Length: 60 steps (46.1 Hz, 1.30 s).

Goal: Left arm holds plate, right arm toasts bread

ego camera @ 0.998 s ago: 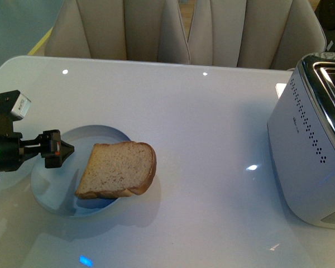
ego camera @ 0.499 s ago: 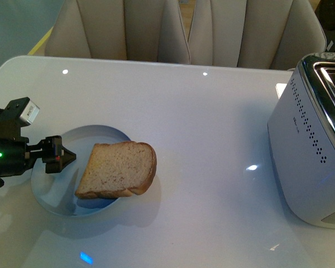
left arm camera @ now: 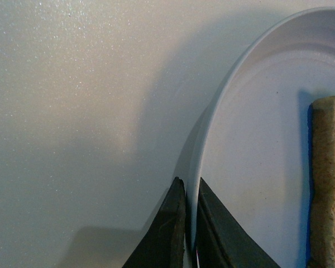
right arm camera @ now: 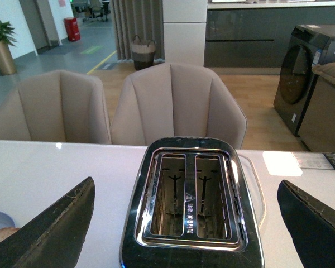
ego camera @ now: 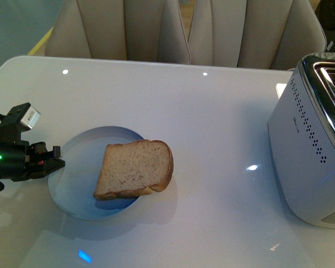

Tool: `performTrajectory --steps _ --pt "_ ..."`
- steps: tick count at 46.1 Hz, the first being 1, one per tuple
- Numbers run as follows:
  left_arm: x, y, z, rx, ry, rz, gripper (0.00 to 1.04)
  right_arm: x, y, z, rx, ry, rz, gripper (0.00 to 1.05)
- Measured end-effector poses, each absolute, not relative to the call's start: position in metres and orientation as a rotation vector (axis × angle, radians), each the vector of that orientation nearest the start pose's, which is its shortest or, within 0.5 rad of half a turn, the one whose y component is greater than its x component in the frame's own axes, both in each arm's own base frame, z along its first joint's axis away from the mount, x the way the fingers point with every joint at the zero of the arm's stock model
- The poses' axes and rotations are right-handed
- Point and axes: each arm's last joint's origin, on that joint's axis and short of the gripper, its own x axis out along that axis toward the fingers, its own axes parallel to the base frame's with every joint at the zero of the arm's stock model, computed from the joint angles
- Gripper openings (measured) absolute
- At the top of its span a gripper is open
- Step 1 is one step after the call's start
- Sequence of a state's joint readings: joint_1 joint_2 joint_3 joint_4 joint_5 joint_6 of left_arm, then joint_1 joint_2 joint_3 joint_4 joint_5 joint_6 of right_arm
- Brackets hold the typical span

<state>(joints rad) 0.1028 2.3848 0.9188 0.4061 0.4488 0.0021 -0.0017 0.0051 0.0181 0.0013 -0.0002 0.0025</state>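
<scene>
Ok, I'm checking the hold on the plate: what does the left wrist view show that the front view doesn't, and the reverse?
Only the left wrist view: the left gripper shut on the plate rim, one jaw inside, one outside. Only the front view: the whole bread slice overhanging the plate toward the toaster, and the chairs behind. Both: plate, bread and white table.

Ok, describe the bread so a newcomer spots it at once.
On the glossy white table, left of the white-and-chrome toaster, sits a round pale blue plate. The tan, speckled, brown-crusted bread slice lies on it, overhanging the rim towards the toaster; it is the only brown thing there.
</scene>
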Motion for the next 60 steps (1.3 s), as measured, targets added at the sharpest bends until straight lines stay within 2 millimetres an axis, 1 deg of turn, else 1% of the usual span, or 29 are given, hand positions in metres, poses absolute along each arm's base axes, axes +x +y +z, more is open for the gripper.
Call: performTrajectory --steps 10,16,19,23,26,28,30,33,35,38,43,45,47,52,57,60 --pt "0.342 0.028 -0.032 -0.346 1.01 -0.291 0.03 0.097 0.0 0.169 0.002 -0.014 -0.002 0.96" --pt "0.344 0.031 -0.02 -0.388 0.985 -0.263 0.03 0.097 0.0 0.169 0.002 -0.014 -0.002 0.96" --pt "0.347 0.033 -0.006 -0.398 0.955 -0.249 0.03 0.097 0.0 0.169 0.002 -0.014 -0.002 0.96" --pt "0.352 0.034 0.019 -0.394 0.909 -0.205 0.03 0.097 0.0 0.169 0.002 -0.014 -0.002 0.96" --pt "0.354 0.034 0.03 -0.402 0.887 -0.197 0.03 0.097 0.0 0.169 0.002 -0.014 -0.002 0.96" --pt "0.356 0.032 0.039 -0.403 0.87 -0.191 0.03 0.097 0.0 0.169 0.002 -0.014 -0.002 0.96" --pt "0.358 0.029 0.052 -0.408 0.85 -0.193 0.03 0.097 0.0 0.169 0.002 -0.014 -0.002 0.96" --pt "0.359 0.025 0.061 -0.413 0.838 -0.197 0.03 0.097 0.0 0.169 0.002 -0.014 -0.002 0.96" --pt "0.362 0.017 0.077 -0.425 0.819 -0.203 0.03 0.097 0.0 0.169 0.002 -0.014 -0.002 0.96" --pt "0.367 0.006 0.093 -0.44 0.803 -0.215 0.03 0.097 0.0 0.169 0.002 -0.014 -0.002 0.96" --pt "0.375 -0.022 0.12 -0.488 0.785 -0.251 0.03 0.097 0.0 0.169 0.002 -0.014 -0.002 0.96" --pt "0.376 -0.028 0.124 -0.493 0.783 -0.259 0.03 0.097 0.0 0.169 0.002 -0.014 -0.002 0.96" --pt "0.378 -0.041 0.133 -0.514 0.784 -0.267 0.03 0.097 0.0 0.169 0.002 -0.014 -0.002 0.96" --pt "0.379 -0.059 0.143 -0.529 0.788 -0.28 0.03 0.097 0.0 0.169 0.002 -0.014 -0.002 0.96" --pt "0.377 -0.091 0.155 -0.558 0.805 -0.32 0.03 0.097 0.0 0.169 0.002 -0.014 -0.002 0.96" --pt "0.376 -0.107 0.16 -0.57 0.814 -0.332 0.03 0.097 0.0 0.169 0.002 -0.014 -0.002 0.96"
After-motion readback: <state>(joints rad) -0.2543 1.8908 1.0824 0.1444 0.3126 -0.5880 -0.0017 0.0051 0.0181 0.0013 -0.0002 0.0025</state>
